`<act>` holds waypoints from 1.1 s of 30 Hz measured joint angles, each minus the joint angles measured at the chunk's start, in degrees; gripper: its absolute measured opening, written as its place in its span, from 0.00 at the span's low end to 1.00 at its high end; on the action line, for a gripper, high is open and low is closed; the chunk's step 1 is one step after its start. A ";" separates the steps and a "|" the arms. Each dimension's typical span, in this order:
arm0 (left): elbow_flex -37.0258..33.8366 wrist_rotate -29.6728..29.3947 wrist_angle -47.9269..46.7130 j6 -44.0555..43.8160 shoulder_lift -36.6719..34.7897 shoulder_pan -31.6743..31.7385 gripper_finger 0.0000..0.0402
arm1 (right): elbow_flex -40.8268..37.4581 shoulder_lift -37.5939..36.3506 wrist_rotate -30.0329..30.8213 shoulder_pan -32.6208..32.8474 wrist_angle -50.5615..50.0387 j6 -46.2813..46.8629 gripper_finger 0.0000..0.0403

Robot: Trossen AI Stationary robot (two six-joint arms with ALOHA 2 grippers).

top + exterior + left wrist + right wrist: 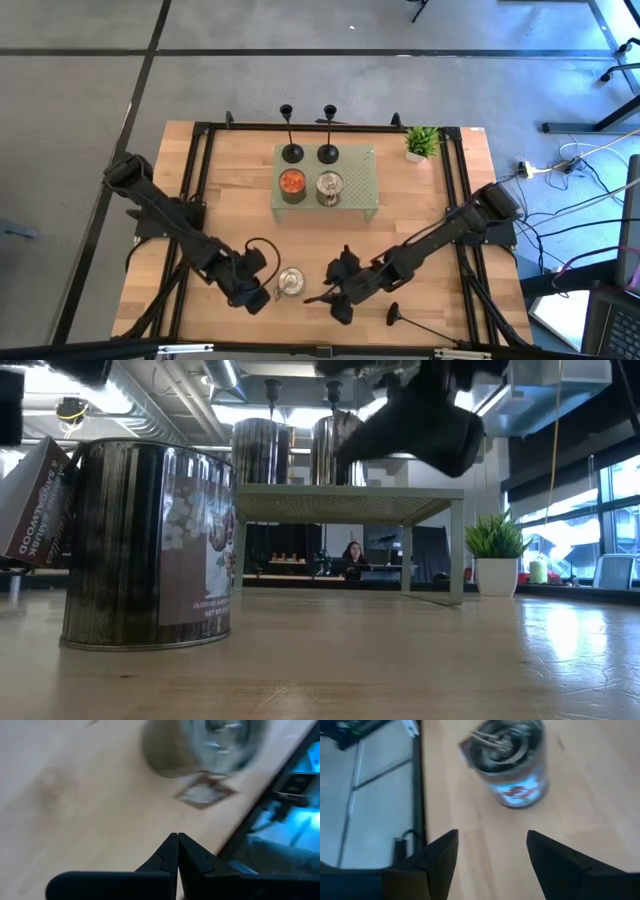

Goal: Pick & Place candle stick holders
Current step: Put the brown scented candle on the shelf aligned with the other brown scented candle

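Note:
Two black candle stick holders (290, 135) (328, 135) stand upright by their round bases on the far part of the green rack (365, 195). A third holder (415, 325) lies on its side on the table near the front edge, right of my right gripper. My right gripper (320, 298) (492, 837) is open and empty, pointing at a silver tin can (290, 281) (512, 760) that stands on the table. My left gripper (268, 293) (177, 836) is shut and empty just left of that can (210, 740).
An orange-topped can (292, 183) and a silver can (329, 187) stand on the rack in front of the two holders. A small potted plant (421, 142) stands at the far right. The near can (150, 545) has a loose label. Bare wood lies left and right of the rack.

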 joint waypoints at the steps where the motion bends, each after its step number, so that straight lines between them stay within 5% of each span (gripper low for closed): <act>1: -1.16 -0.61 0.27 -0.51 0.00 -0.24 0.00 | 0.06 0.06 0.10 -0.24 -1.02 0.24 0.60; 11: -9.99 -4.47 9.89 1.66 0.02 -4.13 0.00 | 0.09 0.36 0.16 -1.59 -1.73 0.45 0.60; 19: -14.45 -17.20 15.22 -1.59 0.04 -7.98 0.00 | 0.18 4.91 2.43 -1.52 7.09 -5.38 0.60; 33: -14.64 -18.67 20.32 -1.29 3.87 -4.24 0.00 | 0.08 11.28 7.95 -1.39 10.02 -4.49 0.76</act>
